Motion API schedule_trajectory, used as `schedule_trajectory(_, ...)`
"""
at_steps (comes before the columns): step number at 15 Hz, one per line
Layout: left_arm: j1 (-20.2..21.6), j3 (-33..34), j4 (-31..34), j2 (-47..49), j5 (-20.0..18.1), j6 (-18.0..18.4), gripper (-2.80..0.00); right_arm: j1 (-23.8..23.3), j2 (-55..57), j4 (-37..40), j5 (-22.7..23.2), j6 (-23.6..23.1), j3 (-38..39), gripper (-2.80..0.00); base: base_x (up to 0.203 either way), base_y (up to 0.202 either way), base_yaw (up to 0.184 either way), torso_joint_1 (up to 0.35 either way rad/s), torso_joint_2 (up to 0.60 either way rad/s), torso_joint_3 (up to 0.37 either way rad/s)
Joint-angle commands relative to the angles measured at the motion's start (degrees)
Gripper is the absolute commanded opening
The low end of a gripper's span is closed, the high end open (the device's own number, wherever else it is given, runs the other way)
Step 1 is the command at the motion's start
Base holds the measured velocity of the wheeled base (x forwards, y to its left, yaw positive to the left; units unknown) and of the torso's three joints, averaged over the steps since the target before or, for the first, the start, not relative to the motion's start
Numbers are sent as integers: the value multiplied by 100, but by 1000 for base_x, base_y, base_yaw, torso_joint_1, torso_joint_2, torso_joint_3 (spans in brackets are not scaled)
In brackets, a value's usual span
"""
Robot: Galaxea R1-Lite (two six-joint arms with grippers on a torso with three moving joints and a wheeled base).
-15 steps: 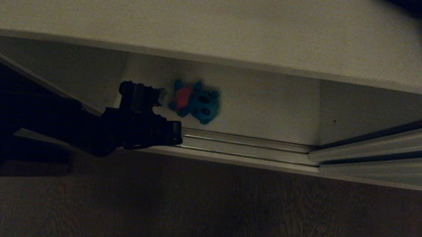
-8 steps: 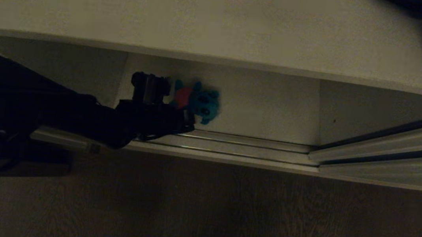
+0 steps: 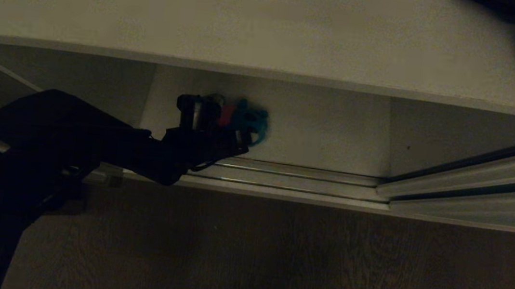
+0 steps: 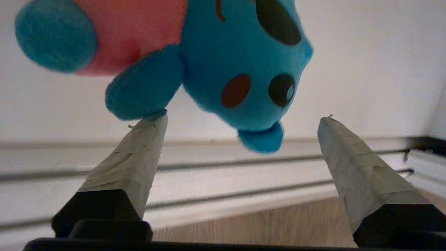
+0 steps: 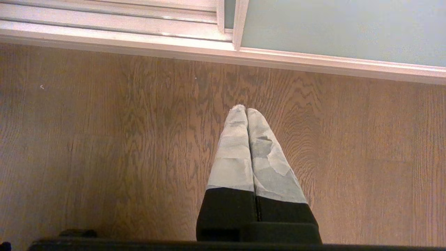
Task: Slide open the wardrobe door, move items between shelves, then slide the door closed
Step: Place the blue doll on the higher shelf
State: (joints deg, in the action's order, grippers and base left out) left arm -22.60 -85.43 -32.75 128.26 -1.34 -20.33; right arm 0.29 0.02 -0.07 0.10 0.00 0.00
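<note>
On the lowest shelf (image 3: 318, 122) of an open wardrobe, just behind the floor track (image 3: 302, 181), lies a teal plush (image 3: 252, 122) with a pink belly. The left gripper (image 3: 221, 123) reaches in from the left at floor level, right against the toy. From the left wrist, its two taped fingers (image 4: 134, 164) stand wide apart, one tip touching the plush (image 4: 223, 59) at an arm, the other clear beyond its head. Nothing is clasped. The door (image 5: 341, 28), pale grey-green, is slid off to the right. The right gripper (image 5: 246, 111) hangs parked over the wood floor (image 5: 104, 139), fingers pressed together, empty.

To grasp well, it would likely help to push a little deeper so the fingers straddle the toy's head or body rather than a loose limb, then squeeze firmly; soft plush gives and can slip. Keeping the fingertips above the track ridge should avoid snagging.
</note>
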Motion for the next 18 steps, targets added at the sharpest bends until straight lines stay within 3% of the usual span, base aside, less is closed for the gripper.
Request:
schedule_trajectory(1, -24, -153, -41, 137, -4, 1, 0, -2, -20, -1, -1, 0, 0, -280, 0, 0, 0, 0, 0, 0)
schedule_trajectory(14, -70, -1016, -330, 962, 255, 206, 0, -2, -20, -1, -1, 0, 0, -280, 0, 0, 0, 0, 0, 0)
schedule_trajectory(15, -65, -1100, -438, 1038, 326, 225, -280, 6, -20, -1, -1, 0, 0, -280, 0, 0, 0, 0, 0, 0)
schedule_trajectory(18, -51, -1125, -684, 1113, 345, 378, -280, -2, -20, -1, -1, 0, 0, -280, 0, 0, 0, 0, 0, 0)
